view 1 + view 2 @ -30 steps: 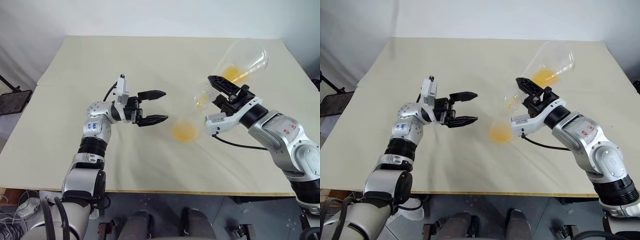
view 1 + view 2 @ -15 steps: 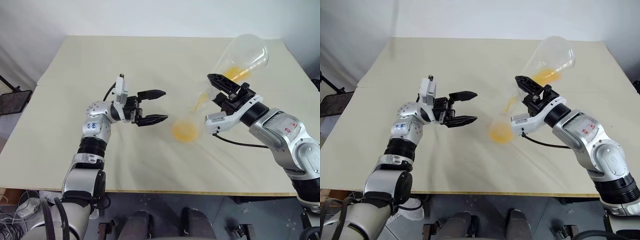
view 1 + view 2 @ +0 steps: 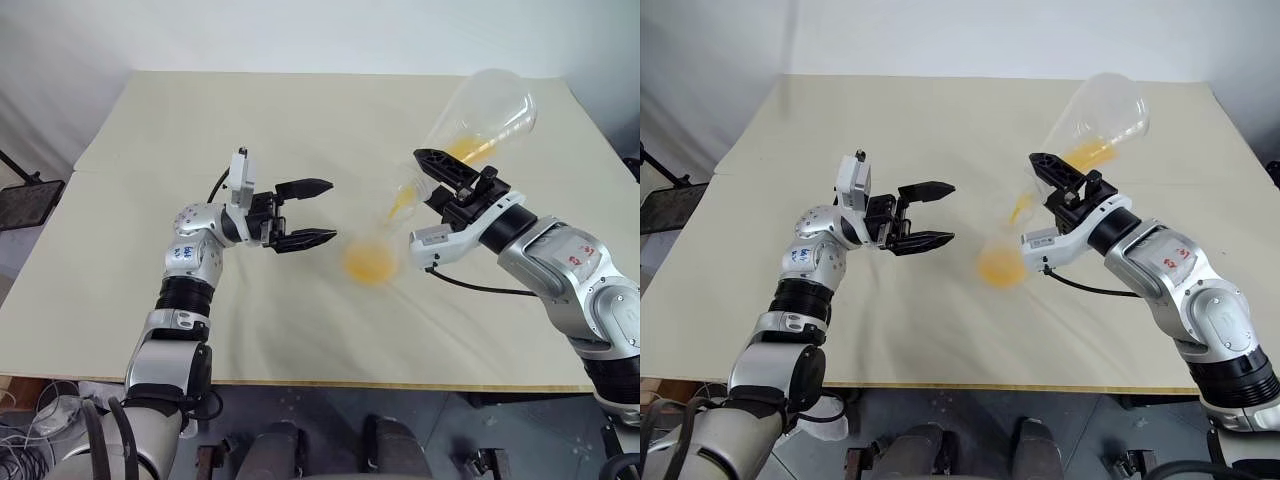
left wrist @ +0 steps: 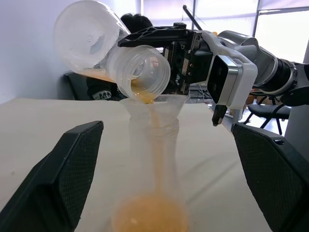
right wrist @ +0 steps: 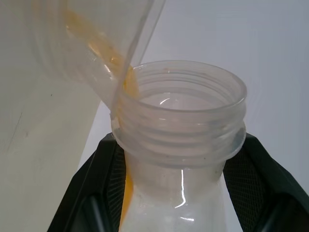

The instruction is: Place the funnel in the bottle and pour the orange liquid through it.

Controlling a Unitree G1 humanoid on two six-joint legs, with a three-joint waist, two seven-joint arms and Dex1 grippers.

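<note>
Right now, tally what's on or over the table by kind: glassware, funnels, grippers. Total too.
Clear vessels: 2 (the tilted larger flask, the bottle)
Funnels: 1 (the funnel in the bottle's neck)
Grippers: 2 (left gripper, right gripper)
Total: 5

Bottle [image 4: 153, 183] base cut off by wrist view's edge; flask [image 5: 178, 145] body likewise.
</note>
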